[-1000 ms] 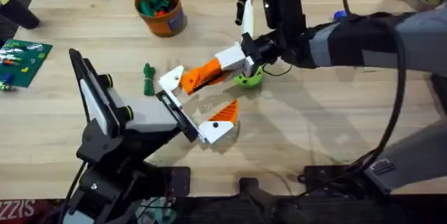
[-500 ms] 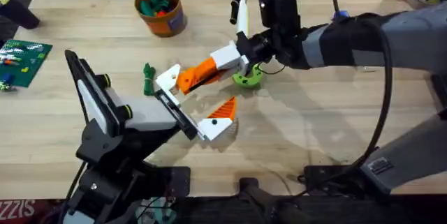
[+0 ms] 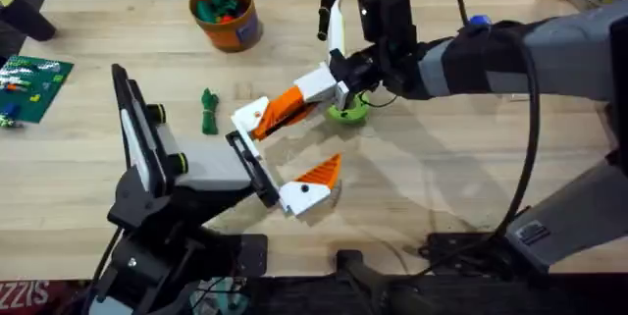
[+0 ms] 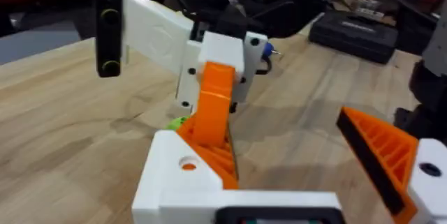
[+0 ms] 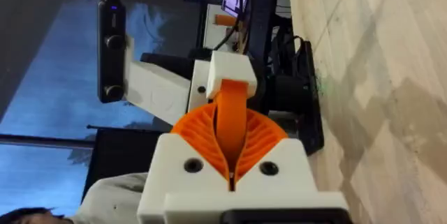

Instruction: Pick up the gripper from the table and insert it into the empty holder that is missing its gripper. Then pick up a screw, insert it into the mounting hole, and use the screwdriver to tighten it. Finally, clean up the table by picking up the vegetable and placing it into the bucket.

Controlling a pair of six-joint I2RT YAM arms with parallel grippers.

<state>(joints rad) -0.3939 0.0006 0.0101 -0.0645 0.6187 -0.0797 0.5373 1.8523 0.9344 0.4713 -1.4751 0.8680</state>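
My right gripper (image 3: pixel 316 92) is shut on the orange ribbed gripper (image 3: pixel 285 107), seen close in the right wrist view as the gripper (image 5: pixel 231 112) pinched between my right gripper's pads (image 5: pixel 230 151). Its lower end sits inside the white empty holder (image 3: pixel 249 117) on my left arm's jaw rail. In the left wrist view orange shows through the mounting hole (image 4: pixel 187 162) of the holder (image 4: pixel 178 182). My left gripper (image 3: pixel 287 145) stands open; its other bracket carries an orange pad (image 3: pixel 320 170). The dark green vegetable (image 3: pixel 208 111) lies left of the holder. At the back edge of the table, left of centre, stands the bucket (image 3: pixel 226 28).
A lime-green disc (image 3: pixel 348 111) lies under my right gripper. A black stick-shaped tool on a white arm (image 3: pixel 331 9) juts from the right wrist. A green board (image 3: pixel 31 84) lies at the table's left edge. Green pieces sit inside the bucket.
My right gripper has edged left with the orange gripper, pushing it further into the holder. The left arm has turned slightly, and its padded finger sits lower.
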